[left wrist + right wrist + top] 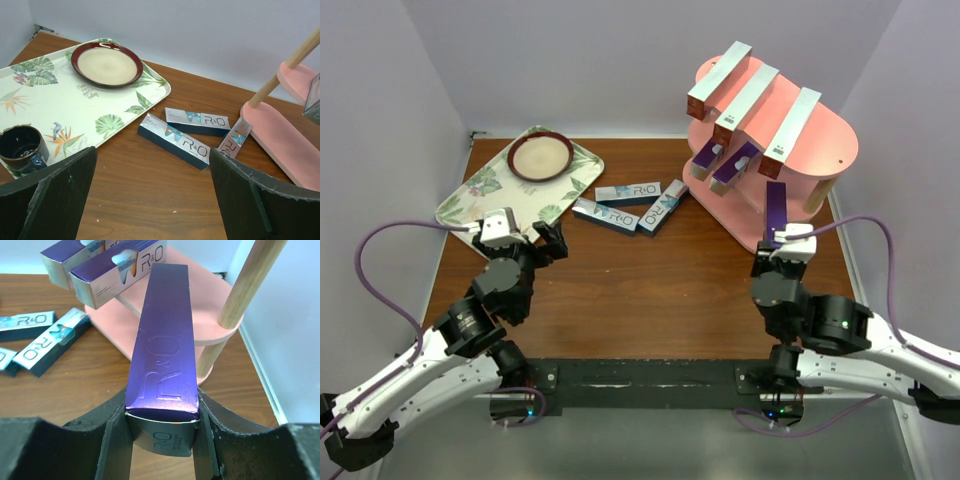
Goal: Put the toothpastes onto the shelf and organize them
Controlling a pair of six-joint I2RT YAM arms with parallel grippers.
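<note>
Top external: we log five boxes (745,100) shelved, purple box (776,205) clamped in right hand (780,238), three blue boxes (628,193) at 12 o'clock; left hand (550,240) apart.

Three toothpastes (628,192) lie between tray (485,185) and shelf (835,150), one seemingly touching it.

Pink shelf (825,150) far right carries three silver-red boxes (748,103) on top, two purple boxes (733,165) below. Another purple box (776,208) sits clamped in the right jaws; three blue boxes (628,192) lie on the tabletop (650,285).
</note>
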